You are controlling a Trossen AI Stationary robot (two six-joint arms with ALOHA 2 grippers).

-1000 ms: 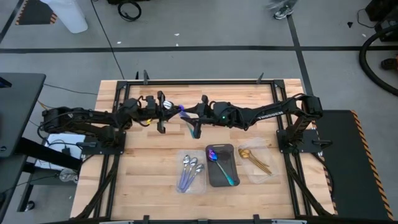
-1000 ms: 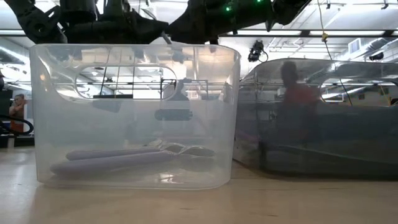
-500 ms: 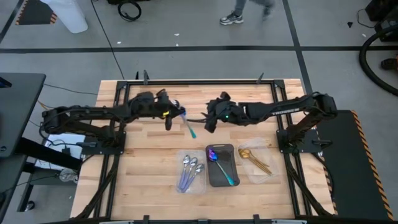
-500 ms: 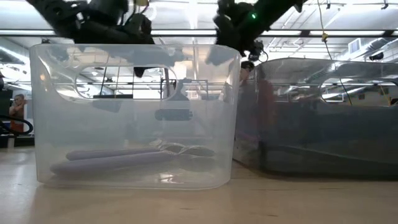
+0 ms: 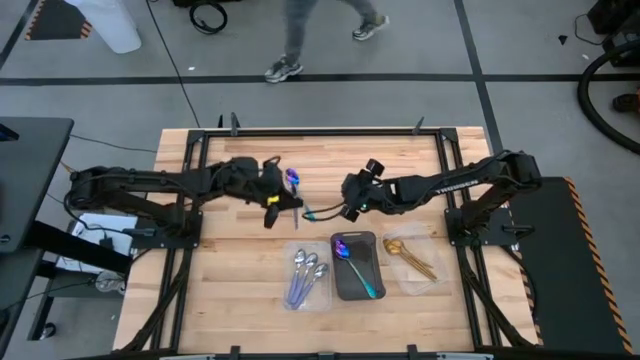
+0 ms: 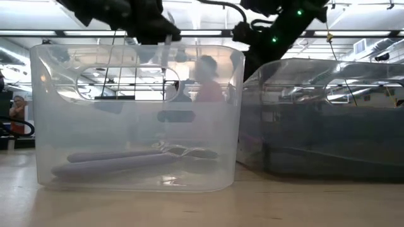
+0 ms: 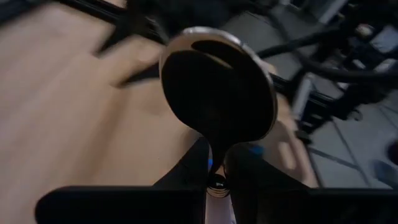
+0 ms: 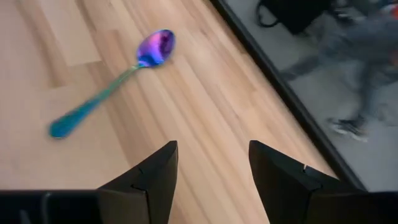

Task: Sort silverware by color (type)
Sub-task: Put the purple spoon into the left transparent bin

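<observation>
Silver spoons (image 5: 307, 268) sit sorted in the clear tray (image 5: 320, 298) at the desk's (image 5: 230, 300) near edge. Toward mid-desk my right hand (image 8: 212, 149) gapes empty, off to one side of the iridescent spoon (image 8: 109, 87) seemingly lying flat. My left hand (image 5: 272, 197) pinches another spoon (image 7: 217, 93), colour unclear, by its neck.

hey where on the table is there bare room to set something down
Bare wood lies left of the clear tray toward the table's left edge, and along the front edge below the trays. The middle is crowded: both arms and a loose iridescent spoon.
</observation>
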